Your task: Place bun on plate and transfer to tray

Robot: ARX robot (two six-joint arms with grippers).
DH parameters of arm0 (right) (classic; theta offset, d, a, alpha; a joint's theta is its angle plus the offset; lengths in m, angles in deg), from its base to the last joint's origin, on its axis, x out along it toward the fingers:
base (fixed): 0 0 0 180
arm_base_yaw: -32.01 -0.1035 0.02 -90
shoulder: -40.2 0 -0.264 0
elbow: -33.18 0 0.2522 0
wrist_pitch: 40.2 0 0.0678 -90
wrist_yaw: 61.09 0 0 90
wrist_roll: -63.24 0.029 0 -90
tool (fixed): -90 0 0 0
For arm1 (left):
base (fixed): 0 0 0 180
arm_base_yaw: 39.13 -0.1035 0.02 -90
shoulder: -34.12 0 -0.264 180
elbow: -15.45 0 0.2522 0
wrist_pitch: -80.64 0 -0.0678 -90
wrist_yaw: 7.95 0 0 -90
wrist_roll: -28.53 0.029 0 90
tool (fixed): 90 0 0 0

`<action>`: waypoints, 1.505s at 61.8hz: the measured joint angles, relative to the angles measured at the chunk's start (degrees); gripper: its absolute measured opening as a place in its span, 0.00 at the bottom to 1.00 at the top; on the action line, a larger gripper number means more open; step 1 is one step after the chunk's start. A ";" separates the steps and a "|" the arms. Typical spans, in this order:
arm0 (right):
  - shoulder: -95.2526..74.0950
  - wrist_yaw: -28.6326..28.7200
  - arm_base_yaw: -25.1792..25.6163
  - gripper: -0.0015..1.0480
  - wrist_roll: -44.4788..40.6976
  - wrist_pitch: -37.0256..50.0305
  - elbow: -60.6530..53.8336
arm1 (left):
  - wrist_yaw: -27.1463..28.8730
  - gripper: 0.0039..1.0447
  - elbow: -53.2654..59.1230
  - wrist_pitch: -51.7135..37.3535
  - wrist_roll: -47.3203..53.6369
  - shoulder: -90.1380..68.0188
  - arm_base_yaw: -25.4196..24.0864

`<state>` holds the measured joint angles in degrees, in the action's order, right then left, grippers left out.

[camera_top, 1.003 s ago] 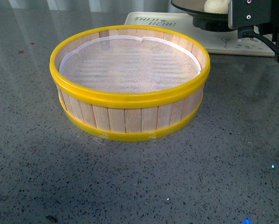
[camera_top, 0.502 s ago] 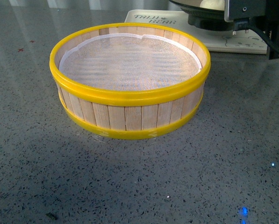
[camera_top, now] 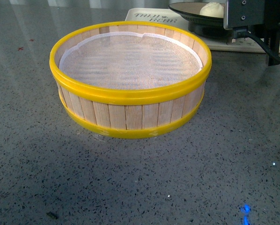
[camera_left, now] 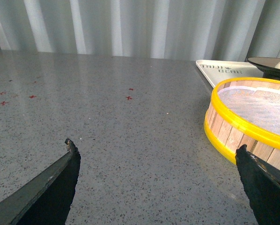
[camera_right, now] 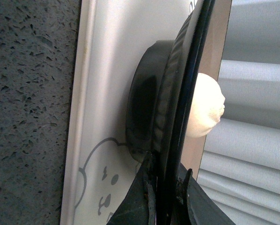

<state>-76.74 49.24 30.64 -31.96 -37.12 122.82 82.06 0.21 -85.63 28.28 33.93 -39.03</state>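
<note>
Contact between plate and tray is what the coming move turns on. The right gripper (camera_right: 165, 171) has its two dark fingers pressed onto the rim of the wide round plate (camera_top: 194, 14), grey-brown inside with a glossy black edge and foot. It holds the plate directly over the flat rectangular cream-white plastic tray (camera_top: 149, 18), whose long side runs across the robot's view at the far edge of the speckled grey stone table (camera_top: 130, 187). The small round cream-white steamed bun (camera_top: 211, 9) sits inside the plate, past the pinched rim from the fingers. In the right wrist view the black foot looks to meet the tray surface, but I cannot tell whether it rests fully or hangs a sliver above. My judgement is that letting go should wait until the plate is clearly seated. The right arm alone is in reach. The left gripper (camera_left: 156, 146) hangs with its fingers spread wide and empty over bare table, well apart from the tray, to the left of the round wooden steamer basket (camera_top: 130, 96) with yellow bands. From the front, the right arm's black housing (camera_top: 250, 14) hides the fingers and the plate's right side, and the far rim shows just below the picture's top edge. The wrist view shows the plate edge-on, so only a strip of its inside is seen and the bun only half shows.
</note>
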 joint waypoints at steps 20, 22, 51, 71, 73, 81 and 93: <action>-0.44 0.22 -0.15 0.09 2.27 2.99 -1.70 | 0.00 0.94 0.00 0.00 0.00 0.00 0.00; -0.42 0.33 -0.20 0.14 2.69 3.34 -1.92 | 0.00 0.94 0.00 0.00 0.00 0.00 0.00; 13.84 1.11 -0.87 0.84 8.20 7.80 -14.73 | 0.00 0.94 0.00 0.00 0.00 0.00 0.00; 24.13 -17.84 -2.82 0.78 44.02 24.20 -26.51 | 0.00 0.94 0.00 0.00 0.00 0.00 0.00; 24.63 -21.16 -2.89 0.73 51.93 27.06 -29.00 | 0.00 0.94 0.00 0.00 0.00 0.00 0.00; 29.62 -23.80 -2.34 0.53 78.25 32.37 -38.16 | 0.02 0.94 0.00 0.00 0.00 0.00 0.00; 39.54 -20.37 -0.07 0.10 92.98 36.28 -52.24 | 0.00 0.94 0.00 0.00 0.00 0.00 0.00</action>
<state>-37.20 28.87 30.57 61.02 -0.83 70.58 82.06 0.21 -85.63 28.28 33.93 -39.03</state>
